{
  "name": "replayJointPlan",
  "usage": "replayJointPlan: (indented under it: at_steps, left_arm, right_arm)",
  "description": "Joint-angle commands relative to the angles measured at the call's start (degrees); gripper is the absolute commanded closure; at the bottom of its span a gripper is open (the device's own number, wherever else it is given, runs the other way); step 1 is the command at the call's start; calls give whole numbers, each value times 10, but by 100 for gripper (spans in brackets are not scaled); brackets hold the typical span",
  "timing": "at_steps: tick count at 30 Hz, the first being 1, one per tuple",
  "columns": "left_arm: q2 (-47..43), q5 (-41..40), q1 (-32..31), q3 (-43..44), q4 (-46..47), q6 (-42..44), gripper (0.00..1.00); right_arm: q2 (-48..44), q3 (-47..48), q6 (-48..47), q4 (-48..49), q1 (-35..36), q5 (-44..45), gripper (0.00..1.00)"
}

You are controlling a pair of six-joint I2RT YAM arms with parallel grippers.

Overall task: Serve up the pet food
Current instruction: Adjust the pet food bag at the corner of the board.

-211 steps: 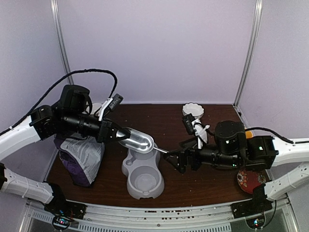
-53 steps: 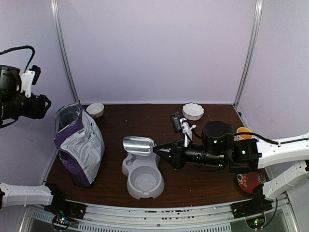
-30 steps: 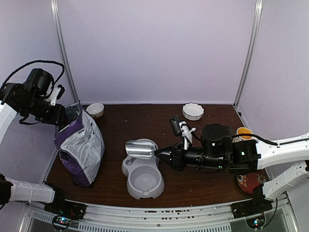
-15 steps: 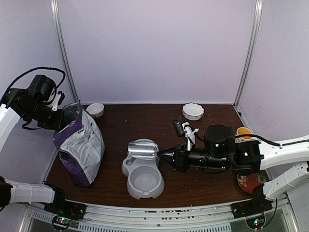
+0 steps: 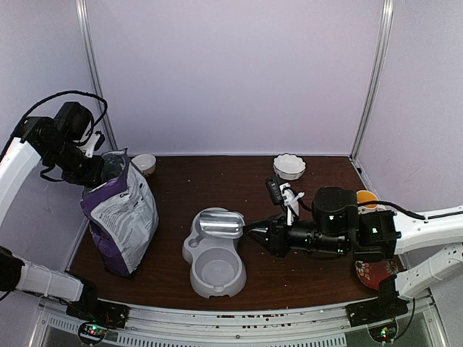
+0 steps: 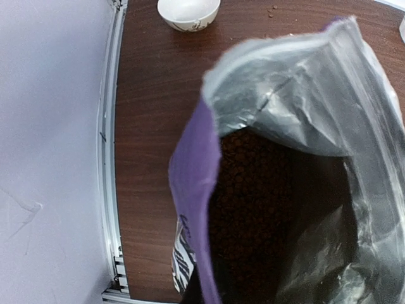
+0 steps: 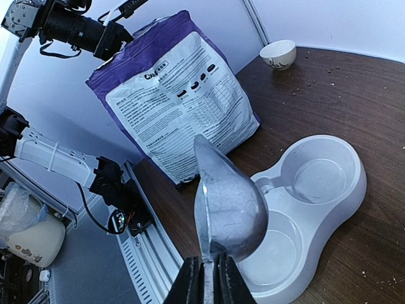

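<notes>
Pet food [image 6: 253,202]: brown kibble deep inside open purple bag [image 5: 121,217], at left edge of counter [image 5: 318,181]. Left fingers [image 7: 112,37] pinched shut on bag's top rim, kibble below them. Right fingers [image 7: 188,282] clamp handle of metal scoop [image 7: 226,199], held above grey double bowl [image 5: 215,273], well apart from kibble.

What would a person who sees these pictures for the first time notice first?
A tall purple bag stands open on the left side, the left gripper shut on its top edge, brown kibble visible inside. In the middle, the right gripper holds an empty metal scoop above the empty grey double bowl.
</notes>
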Motion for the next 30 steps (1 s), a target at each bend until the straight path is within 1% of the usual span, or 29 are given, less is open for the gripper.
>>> replayJointPlan:
  at_steps: [1,6,10,14,16,21,26,30]
  left_arm:
    - [38,-6,3,84,68,34,100]
    - [90,1,3,166,75,49,100]
    - [147,-12,3,243,86,74,100]
    - [213,-53,3,324,92,105,100]
    - [245,-97,4,361,100,115,100]
    - [304,-195,10,427,160,178,100]
    - [344,-211,41,496,241,241,100]
    - [345,-235,48,502,323,310,100]
  right_arm:
    - [-21,-15,-8,4,-9,19,100]
    - [-31,-28,-11,3,-20,19,100]
    - [-39,-37,-15,4,-31,13,100]
    - [-43,-44,-17,5,-43,4,100]
    - [-45,-48,-17,7,-47,-1,100]
    - [-50,-51,-17,4,-58,-10,100]
    - [-56,-53,-12,7,-62,-13,100]
    - [-59,-56,-4,15,-62,-19,100]
